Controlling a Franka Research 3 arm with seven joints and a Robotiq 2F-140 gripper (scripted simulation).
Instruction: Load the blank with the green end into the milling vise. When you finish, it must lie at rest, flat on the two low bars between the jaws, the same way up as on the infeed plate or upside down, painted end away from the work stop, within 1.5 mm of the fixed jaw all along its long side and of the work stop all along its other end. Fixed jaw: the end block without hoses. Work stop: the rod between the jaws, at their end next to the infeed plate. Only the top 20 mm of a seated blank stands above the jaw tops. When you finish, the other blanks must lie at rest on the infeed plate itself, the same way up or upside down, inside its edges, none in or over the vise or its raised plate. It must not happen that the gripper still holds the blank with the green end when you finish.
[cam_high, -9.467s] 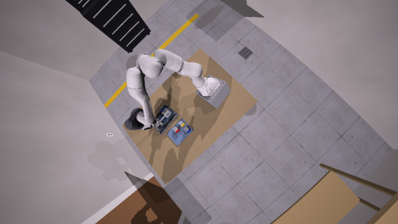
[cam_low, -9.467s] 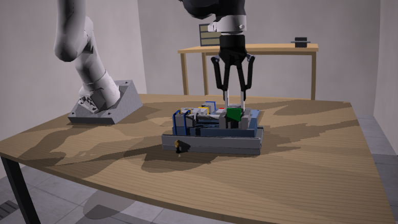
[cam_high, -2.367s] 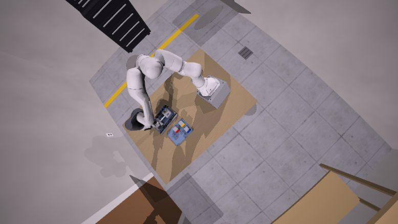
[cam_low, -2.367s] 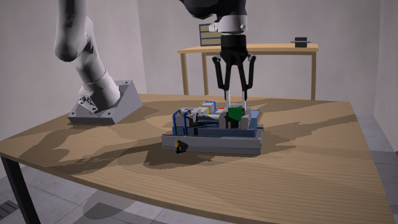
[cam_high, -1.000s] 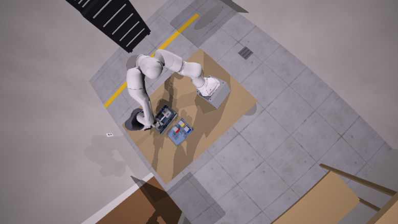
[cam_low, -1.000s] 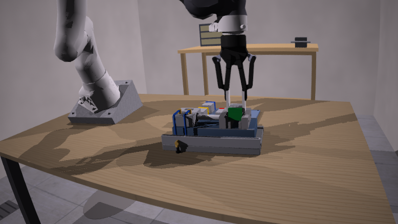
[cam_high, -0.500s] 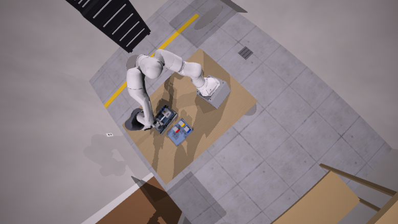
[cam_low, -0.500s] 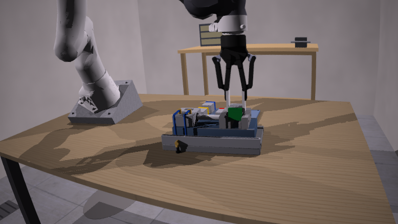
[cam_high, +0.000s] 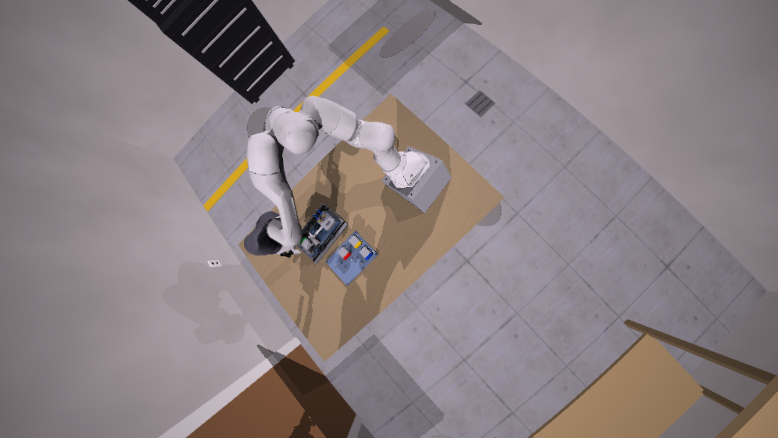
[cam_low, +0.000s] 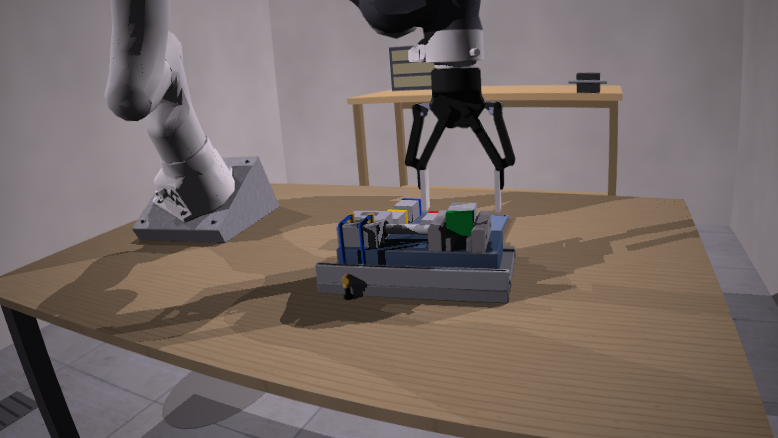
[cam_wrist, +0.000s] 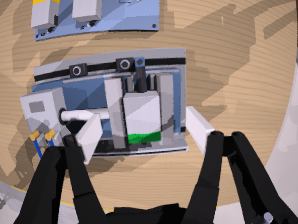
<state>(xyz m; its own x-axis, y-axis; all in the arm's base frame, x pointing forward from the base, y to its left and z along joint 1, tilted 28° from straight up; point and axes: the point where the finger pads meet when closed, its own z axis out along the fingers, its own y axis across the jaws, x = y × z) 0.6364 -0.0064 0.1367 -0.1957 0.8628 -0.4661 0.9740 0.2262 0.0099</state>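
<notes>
The pincer (cam_low: 460, 190) is hanging wide open and empty over the vise (cam_low: 419, 255), the green-ended blank (cam_low: 460, 220) is sitting between the jaws, probably seated though contact's hard to judge, so mostly retreat remains.

Matt, striped wood-grain table (cam_low: 571, 348); dull grey metal-looking vise (cam_low: 413, 280); blank (cam_low: 460, 220) with flat green paint; smooth, slightly glossy white arm (cam_low: 163, 108).
</notes>
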